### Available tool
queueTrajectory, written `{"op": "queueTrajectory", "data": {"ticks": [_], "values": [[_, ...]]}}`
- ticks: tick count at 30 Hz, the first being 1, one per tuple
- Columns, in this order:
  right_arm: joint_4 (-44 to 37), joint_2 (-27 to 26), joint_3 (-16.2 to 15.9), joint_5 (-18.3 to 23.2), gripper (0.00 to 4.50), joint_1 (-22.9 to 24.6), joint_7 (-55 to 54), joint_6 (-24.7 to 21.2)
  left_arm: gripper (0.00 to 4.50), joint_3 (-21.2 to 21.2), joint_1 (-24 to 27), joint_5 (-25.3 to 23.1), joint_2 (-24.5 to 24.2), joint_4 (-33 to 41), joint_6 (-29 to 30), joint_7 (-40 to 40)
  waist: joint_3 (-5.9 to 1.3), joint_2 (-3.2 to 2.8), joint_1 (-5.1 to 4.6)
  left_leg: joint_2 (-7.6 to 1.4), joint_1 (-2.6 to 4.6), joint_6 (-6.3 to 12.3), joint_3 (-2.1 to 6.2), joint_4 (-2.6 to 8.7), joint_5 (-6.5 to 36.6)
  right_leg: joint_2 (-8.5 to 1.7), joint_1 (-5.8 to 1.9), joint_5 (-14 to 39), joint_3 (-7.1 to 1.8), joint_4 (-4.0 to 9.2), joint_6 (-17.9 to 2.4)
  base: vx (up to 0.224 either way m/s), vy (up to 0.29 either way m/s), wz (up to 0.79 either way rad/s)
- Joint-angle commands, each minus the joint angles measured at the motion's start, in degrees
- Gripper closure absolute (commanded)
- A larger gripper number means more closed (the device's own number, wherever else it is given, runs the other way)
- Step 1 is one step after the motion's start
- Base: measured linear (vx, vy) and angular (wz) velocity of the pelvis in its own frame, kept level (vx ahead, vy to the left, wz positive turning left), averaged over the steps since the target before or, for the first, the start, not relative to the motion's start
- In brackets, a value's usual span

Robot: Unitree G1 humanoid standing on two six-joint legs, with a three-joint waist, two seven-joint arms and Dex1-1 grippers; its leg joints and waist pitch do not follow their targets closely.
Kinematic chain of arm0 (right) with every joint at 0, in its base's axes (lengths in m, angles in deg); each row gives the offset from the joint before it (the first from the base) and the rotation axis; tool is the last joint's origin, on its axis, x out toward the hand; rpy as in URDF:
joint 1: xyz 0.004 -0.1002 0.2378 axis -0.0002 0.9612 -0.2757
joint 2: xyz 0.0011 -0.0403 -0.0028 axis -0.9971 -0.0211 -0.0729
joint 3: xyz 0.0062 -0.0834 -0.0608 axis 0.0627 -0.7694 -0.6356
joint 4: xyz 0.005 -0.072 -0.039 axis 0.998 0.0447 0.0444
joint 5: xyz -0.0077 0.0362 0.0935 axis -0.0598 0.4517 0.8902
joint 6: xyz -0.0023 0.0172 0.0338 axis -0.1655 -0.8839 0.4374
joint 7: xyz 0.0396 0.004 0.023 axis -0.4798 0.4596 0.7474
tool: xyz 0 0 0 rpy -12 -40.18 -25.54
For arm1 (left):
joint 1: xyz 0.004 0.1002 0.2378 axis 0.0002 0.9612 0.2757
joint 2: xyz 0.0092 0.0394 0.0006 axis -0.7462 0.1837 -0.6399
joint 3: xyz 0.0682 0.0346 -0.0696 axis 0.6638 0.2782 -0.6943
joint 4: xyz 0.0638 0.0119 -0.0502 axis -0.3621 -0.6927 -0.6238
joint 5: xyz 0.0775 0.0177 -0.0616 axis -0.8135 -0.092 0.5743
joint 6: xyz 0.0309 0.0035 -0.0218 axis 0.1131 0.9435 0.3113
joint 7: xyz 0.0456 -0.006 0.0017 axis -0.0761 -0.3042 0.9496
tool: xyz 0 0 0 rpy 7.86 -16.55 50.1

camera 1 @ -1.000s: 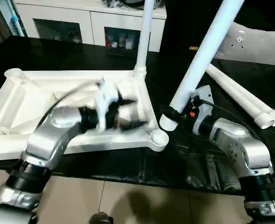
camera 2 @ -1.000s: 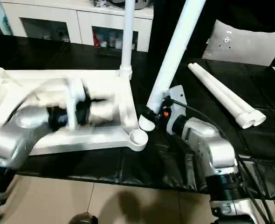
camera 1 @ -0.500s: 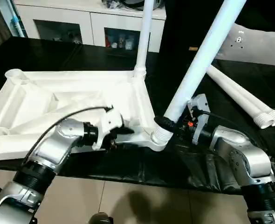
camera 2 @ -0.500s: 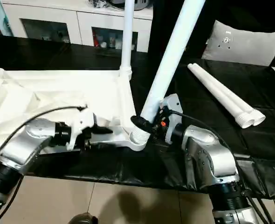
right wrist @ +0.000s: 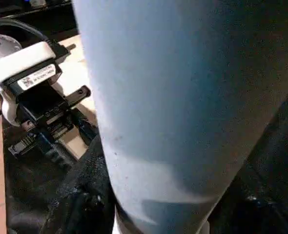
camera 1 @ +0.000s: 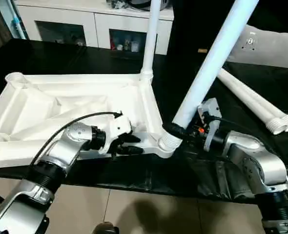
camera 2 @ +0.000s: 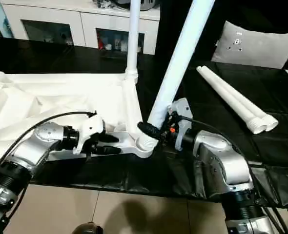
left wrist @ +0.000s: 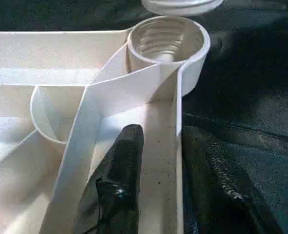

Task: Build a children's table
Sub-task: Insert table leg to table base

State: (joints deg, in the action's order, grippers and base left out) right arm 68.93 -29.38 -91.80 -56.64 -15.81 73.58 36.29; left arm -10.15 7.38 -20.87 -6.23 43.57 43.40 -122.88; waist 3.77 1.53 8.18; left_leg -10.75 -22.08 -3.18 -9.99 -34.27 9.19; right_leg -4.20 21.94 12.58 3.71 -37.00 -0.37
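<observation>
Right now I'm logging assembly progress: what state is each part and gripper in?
Tabletop: upside down, ribs up.
Far leg: upright in its corner socket.
Held leg: tilted, threaded end over the near corner socket.
Two spare legs: lying loose.
Left gripper: straddling the tabletop rim.
Right gripper: gripping the held leg.

A small white label [right wrist: 36, 76] with a code square and tiny print sits on the left tool's housing; its text is unreadable.

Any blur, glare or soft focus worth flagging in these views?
Left eye view: sharp, no motion blur; soft sheen on the black tabletop. Left wrist view: corner socket crisp, near fingers soft. Right wrist view: held leg looms close, featureless and shaded.
</observation>
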Motion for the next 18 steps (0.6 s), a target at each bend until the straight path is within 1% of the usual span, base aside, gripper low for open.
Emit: {"op": "queueTrajectory", "data": {"ticks": [1, 4, 6, 7, 8, 11, 12, 13, 14, 15, 18], "values": [[-1.2, 0.7, 0.0, -0.2, 2.58, 0.5, 0.3, 1.0, 3.33, 0.1, -0.9, -1.2, 0.2, -1.6, -1.0, -0.7, -4.28, -0.92, -0.06, -2.68, 1.61, -3.05, 1.02, 4.44, 14.6, -4.75, -2.12, 6.9, -2.97, 4.73, -11.4, 0.0, 0.0, 0.0], [-1.2, 0.8, 0.1, -0.3, 2.58, 0.6, 0.4, 1.0, 3.52, 0.0, -1.2, -1.4, 0.4, -2.4, -1.6, -1.1, -4.2, -0.88, -0.07, -2.76, 1.67, -3.22, 1.09, 4.56, 15.6, -4.85, -2.08, 8.7, -2.98, 4.91, -11.2, 0.0, 0.0, 0.0], [-1.3, 0.9, 0.0, -0.4, 2.58, 0.5, 0.5, 0.8, 3.78, -0.1, -1.3, -1.4, 0.5, -2.8, -1.9, -1.7, -4.23, -0.8, -0.07, -2.75, 1.61, -3.17, 1.07, 4.53, 15.2, -4.84, -2.09, 8.3, -2.98, 4.84, -11.2, 0.0, 0.0, 0.0], [-1.3, 0.9, 0.0, -0.4, 2.58, 0.5, 0.5, 0.8, 3.82, -0.1, -1.3, -1.4, 0.5, -2.8, -1.9, -1.7, -4.25, -0.85, -0.04, -2.78, 1.66, -3.16, 1.08, 4.53, 15.3, -4.88, -2.06, 8.3, -2.98, 4.86, -11.3, 0.0, 0.0, 0.0], [-1.2, 1.0, -0.1, -0.4, 2.58, 0.4, 0.5, 0.6, 3.86, 0.1, -1.3, -1.7, 0.3, -2.9, -2.2, -2.3, -4.26, -0.7, -0.1, -2.79, 1.64, -3.09, 1.06, 4.53, 15.1, -4.85, -2.07, 8.1, -2.98, 4.8, -11.3, 0.0, 0.0, 0.0], [-0.9, 1.1, -0.3, -0.6, 2.58, 0.1, 0.7, 0.4, 4.14, 0.7, -1.1, -2.4, -0.1, -3.0, -2.5, -3.1, -4.23, -0.78, -0.1, -2.81, 1.62, -3.01, 1.08, 4.54, 14.9, -4.86, -2.07, 8.0, -2.98, 4.79, -11.4, 0.0, 0.0, 0.0], [-0.8, 1.2, -0.5, -0.6, 2.58, 0.0, 1.0, 0.3, 4.19, 0.9, -1.0, -2.8, -0.4, -3.1, -2.7, -3.3, -4.19, -0.6, -0.11, -2.81, 1.59, -2.88, 1.06, 4.56, 14.9, -4.87, -2.09, 8.2, -2.98, 4.81, -11.3, 0.0, 0.0, 0.0], [-0.5, 1.4, -0.9, -0.8, 2.58, -0.3, 1.3, 0.1, 4.19, 1.3, -0.9, -3.6, -0.8, -3.4, -3.3, -3.7, -4.22, -0.68, -0.07, -2.81, 1.62, -2.86, 1.06, 4.55, 14.8, -4.92, -2.07, 8.3, -2.98, 4.8, -11.3, 0.0, 0.0, 0.0], [-0.5, 1.4, -0.9, -0.8, 2.58, -0.3, 1.3, 0.1, 4.27, 1.3, -0.9, -3.7, -0.8, -3.4, -3.3, -3.7, -4.19, -0.52, -0.1, -2.78, 1.57, -2.68, 1.02, 4.54, 14.6, -4.89, -2.04, 8.4, -3.01, 4.84, -11.2, 0.0, 0.0, 0.0], [-0.4, 1.4, -1.0, -0.9, 2.58, -0.4, 1.4, 0.0, 4.45, 1.4, -0.9, -3.9, -1.0, -3.6, -3.5, -3.8, -4.17, -0.58, -0.07, -2.77, 1.55, -2.68, 1.01, 4.53, 14.6, -4.96, -2.04, 8.7, -3.01, 4.86, -11.1, 0.0, 0.0, 0.0], [0.1, 1.7, -1.4, -1.2, 2.58, -0.8, 2.0, -0.1, 4.45, 1.6, -0.7, -4.4, -1.5, -3.4, -3.8, -4.4, -4.14, -0.48, -0.13, -2.84, 1.59, -2.69, 1.04, 4.57, 15.1, -4.98, -1.99, 9.7, -2.99, 4.91, -11.1, 0.0, 0.0, 0.0]]}}
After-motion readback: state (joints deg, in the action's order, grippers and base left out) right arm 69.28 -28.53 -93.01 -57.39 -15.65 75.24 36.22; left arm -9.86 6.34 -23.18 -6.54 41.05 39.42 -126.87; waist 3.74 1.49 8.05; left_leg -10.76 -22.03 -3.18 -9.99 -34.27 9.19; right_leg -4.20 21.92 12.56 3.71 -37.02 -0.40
